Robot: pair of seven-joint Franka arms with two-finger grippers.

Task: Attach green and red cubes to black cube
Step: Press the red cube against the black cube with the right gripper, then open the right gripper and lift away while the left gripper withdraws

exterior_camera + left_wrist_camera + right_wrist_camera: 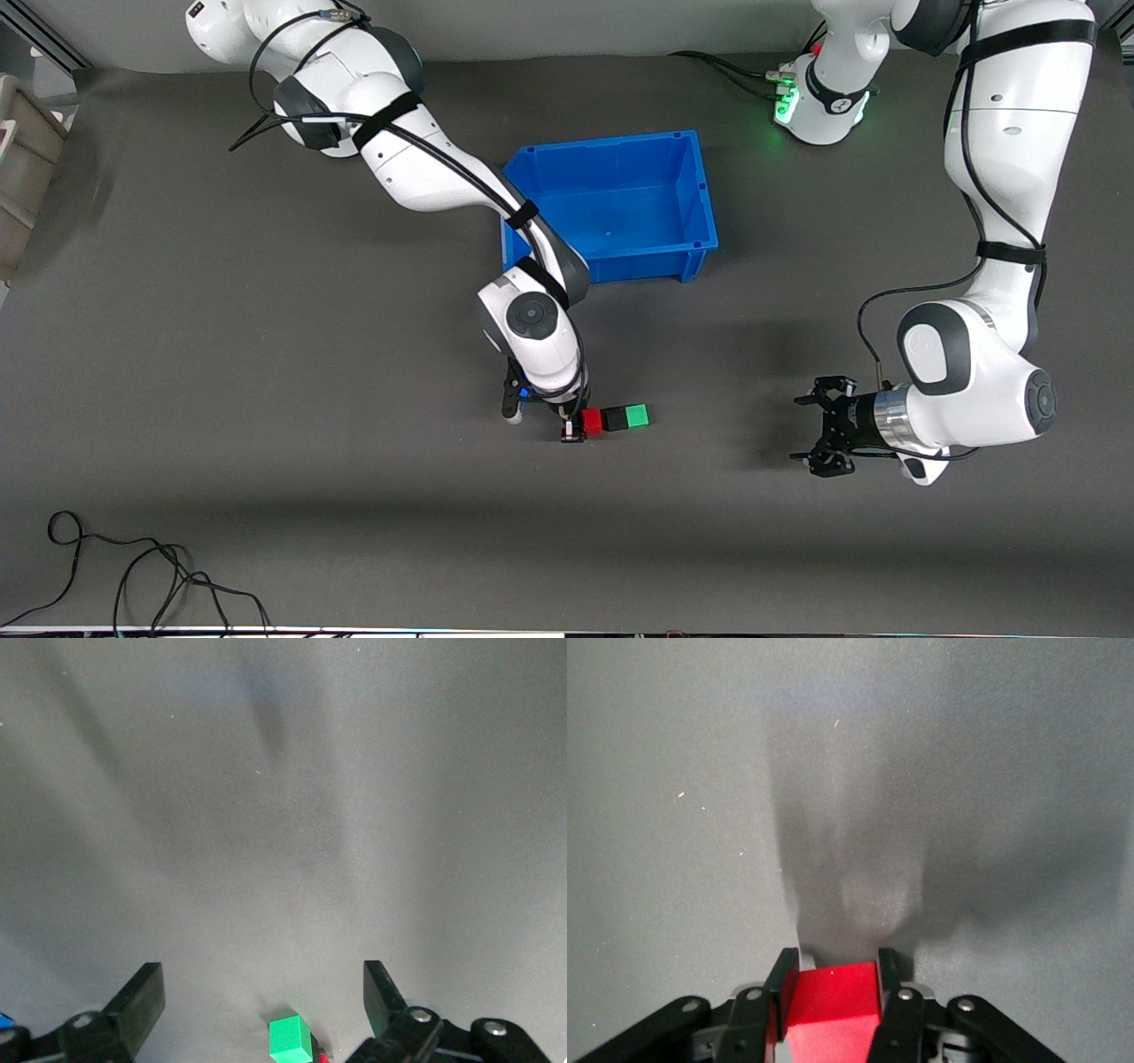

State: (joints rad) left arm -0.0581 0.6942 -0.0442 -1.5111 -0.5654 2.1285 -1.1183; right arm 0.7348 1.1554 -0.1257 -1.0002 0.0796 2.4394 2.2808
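Dark grey table (221, 354), soft shadows

White glossy arms (1001, 177), grey joint caps, black strapped cables, black fingers (780, 992).

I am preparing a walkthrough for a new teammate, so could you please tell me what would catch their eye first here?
The short row of cubes, red cube, black cube, green cube, sits nearer the front camera than the blue bin. The right end effector is shut on the red cube. The left end effector waits open toward the left arm's end of the table.
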